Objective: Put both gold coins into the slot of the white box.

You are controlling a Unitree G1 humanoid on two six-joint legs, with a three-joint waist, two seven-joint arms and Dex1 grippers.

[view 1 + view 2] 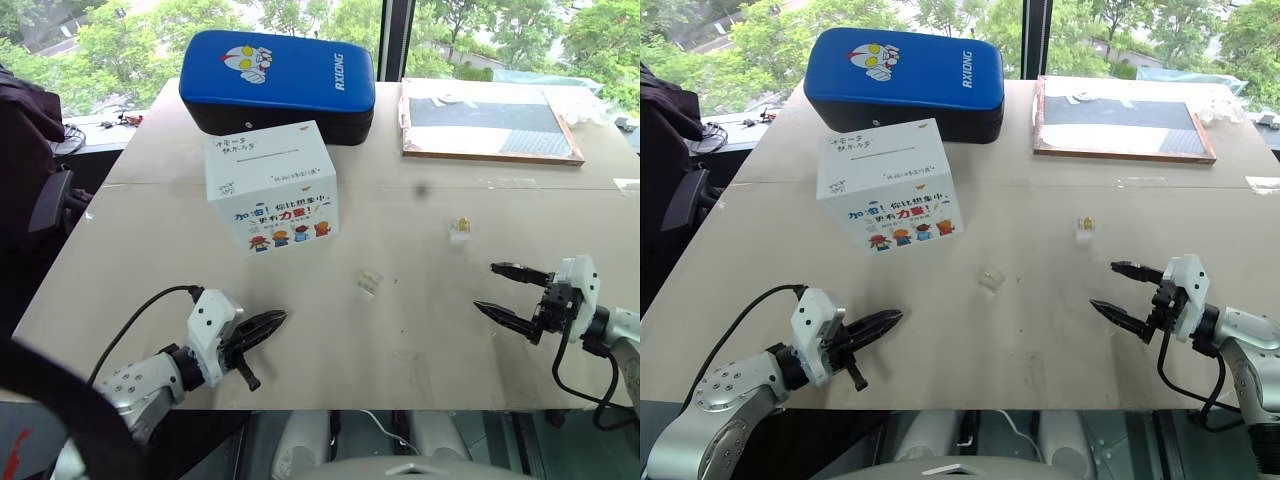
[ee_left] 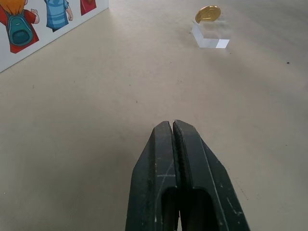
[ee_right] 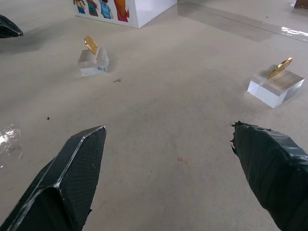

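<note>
The white box stands on the desk in the upper left-centre of the left eye view, its printed side with cartoon figures facing the camera. The slot is a thin dark line along its top face. Behind the box, touching or just beside it, lies a blue case with a cartoon face. A framed board lies at the upper right.

Both gold coins sit apart from the box, each propped on edge on a small clear block. The left coin rests on its block near the frame's centre in the head views, below and right of the box. The right coin leans on its block further right and slightly higher in the head views, well apart from the first.

The left claw sits at the lower left, just above the desk, its fingers pressed together with nothing between them, pointing toward the left coin. The right claw sits at the lower right, its fingers spread wide and empty, pointing toward the centre of the desk, with the right coin above it in the frame.
</note>
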